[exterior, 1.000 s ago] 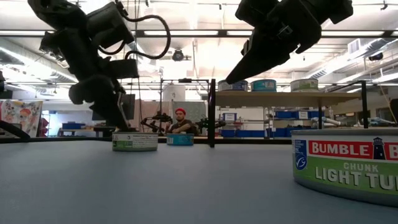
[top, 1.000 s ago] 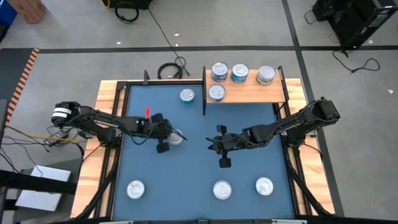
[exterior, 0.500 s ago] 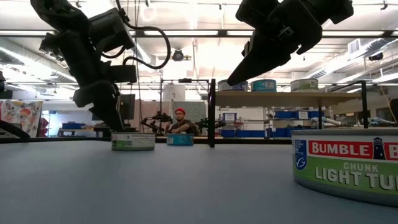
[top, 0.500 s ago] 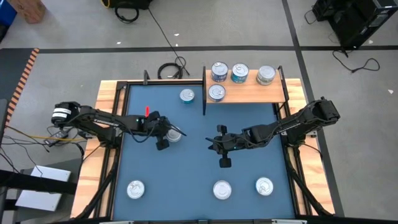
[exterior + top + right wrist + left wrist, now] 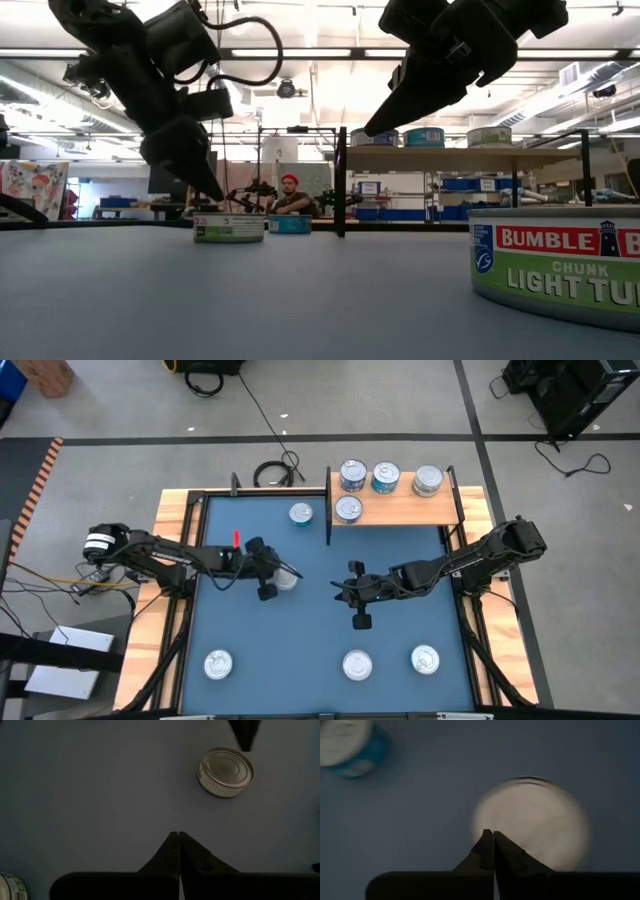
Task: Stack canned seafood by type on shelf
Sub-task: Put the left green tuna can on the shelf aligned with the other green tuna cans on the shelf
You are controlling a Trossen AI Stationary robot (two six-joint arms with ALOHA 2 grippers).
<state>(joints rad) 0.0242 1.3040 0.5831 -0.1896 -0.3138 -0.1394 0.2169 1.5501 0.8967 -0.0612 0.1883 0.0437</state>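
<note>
A grey-labelled tin (image 5: 287,579) (image 5: 229,228) stands flat on the blue mat (image 5: 310,630), left of the middle. My left gripper (image 5: 277,575) (image 5: 493,839) is shut, its tips at this tin. My right gripper (image 5: 340,592) (image 5: 178,838) hangs shut above the mat's middle with nothing in it; its wrist view shows the same tin (image 5: 226,771) ahead. The shelf (image 5: 400,512) at the far edge bears several tins (image 5: 386,477). A blue tin (image 5: 301,513) stands on the mat left of the shelf. My left gripper meets the tin with its shut fingertips (image 5: 214,192) at the top's rim (image 5: 485,822) on the side toward the table's left. The fingers slant down from the left. The tin stays flat on the mat.
Three more tins stand along the mat's near edge (image 5: 218,664) (image 5: 357,664) (image 5: 425,658); one of them, green-labelled, fills the low view's right (image 5: 560,265). Wooden strips and black rails (image 5: 180,610) frame the mat. A black post (image 5: 340,180) marks the shelf's left end.
My left gripper has shifted a little toward the table's right and tipped slightly, staying shut. The grey-labelled tin has slid a short way along the mat toward the right, still upright.
</note>
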